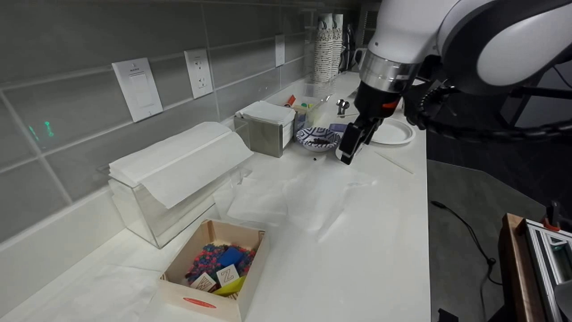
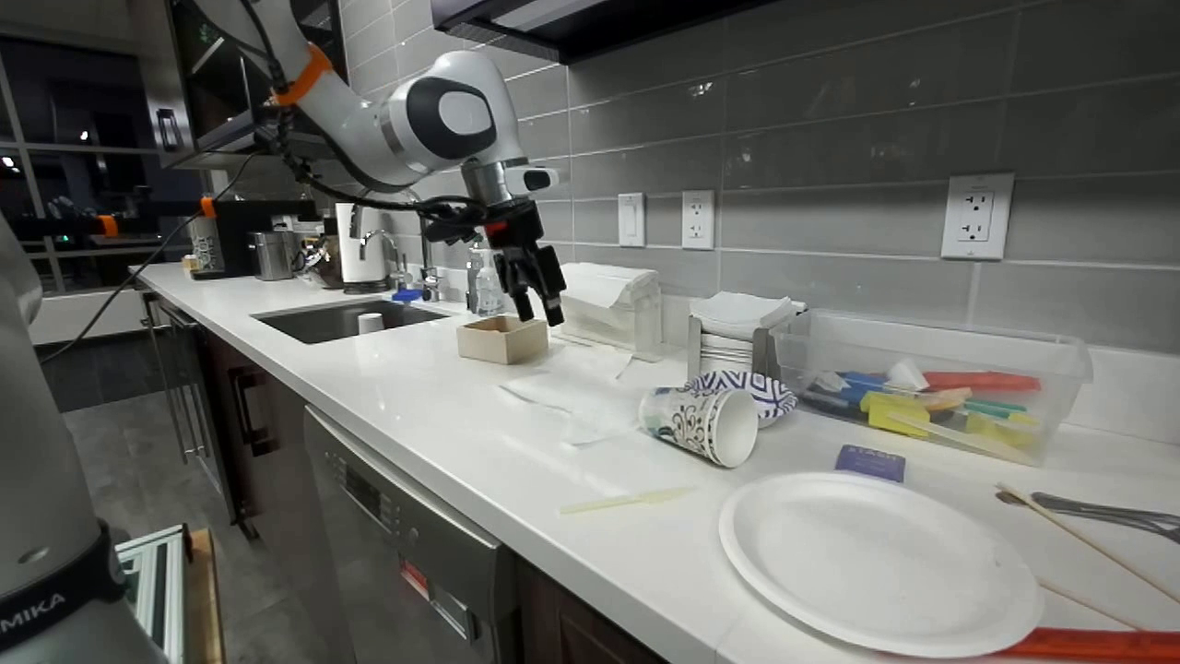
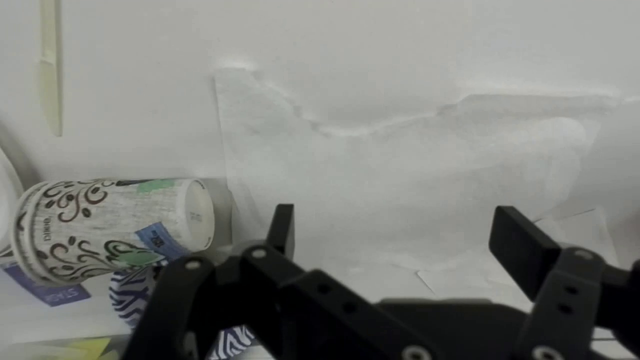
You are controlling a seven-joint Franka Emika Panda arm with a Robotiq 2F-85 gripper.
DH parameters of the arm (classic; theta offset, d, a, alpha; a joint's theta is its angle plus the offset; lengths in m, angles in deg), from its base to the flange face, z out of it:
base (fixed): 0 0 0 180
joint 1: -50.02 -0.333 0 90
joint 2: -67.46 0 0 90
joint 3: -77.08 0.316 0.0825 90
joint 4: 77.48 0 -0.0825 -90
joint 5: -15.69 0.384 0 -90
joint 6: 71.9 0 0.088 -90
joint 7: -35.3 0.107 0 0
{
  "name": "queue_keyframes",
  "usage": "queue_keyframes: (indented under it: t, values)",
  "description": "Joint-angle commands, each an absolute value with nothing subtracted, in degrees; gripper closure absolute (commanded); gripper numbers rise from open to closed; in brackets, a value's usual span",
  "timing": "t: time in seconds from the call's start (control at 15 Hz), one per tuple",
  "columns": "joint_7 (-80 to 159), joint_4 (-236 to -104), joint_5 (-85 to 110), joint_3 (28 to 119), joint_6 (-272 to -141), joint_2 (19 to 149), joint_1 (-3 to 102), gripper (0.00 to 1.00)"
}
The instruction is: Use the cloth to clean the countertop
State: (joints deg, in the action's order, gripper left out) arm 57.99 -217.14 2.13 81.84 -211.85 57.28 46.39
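Note:
The cloth, a thin white crumpled sheet like a paper towel, lies spread on the glossy white countertop. The cloth shows in both exterior views (image 1: 313,192) (image 2: 581,401) and fills the middle of the wrist view (image 3: 390,165). The countertop also shows in both exterior views (image 1: 384,250) (image 2: 415,397) and in the wrist view (image 3: 350,40). My gripper, in both exterior views (image 1: 347,156) (image 2: 539,314), points down above the countertop near the cloth. In the wrist view the gripper (image 3: 395,212) has its fingers wide apart over the cloth, with nothing between them.
Tipped paper cups (image 3: 120,225) lie beside the cloth, near a patterned bowl (image 1: 318,138). A wooden box of blocks (image 1: 254,273) and a paper towel holder (image 1: 138,214) stand nearby. A plastic knife (image 2: 627,501), white plate (image 2: 876,563) and clear bin (image 2: 931,341) are around.

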Motion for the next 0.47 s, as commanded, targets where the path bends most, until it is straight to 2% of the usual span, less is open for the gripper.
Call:
queue_keyframes:
  t: [0.0,0.4]
  values:
    - [62.4,-222.6,0.2,84.2,-209.9,47.8,48.0,0.00]
    - [60.3,-222.6,2.4,84.9,-209.9,45.6,49.2,0.00]
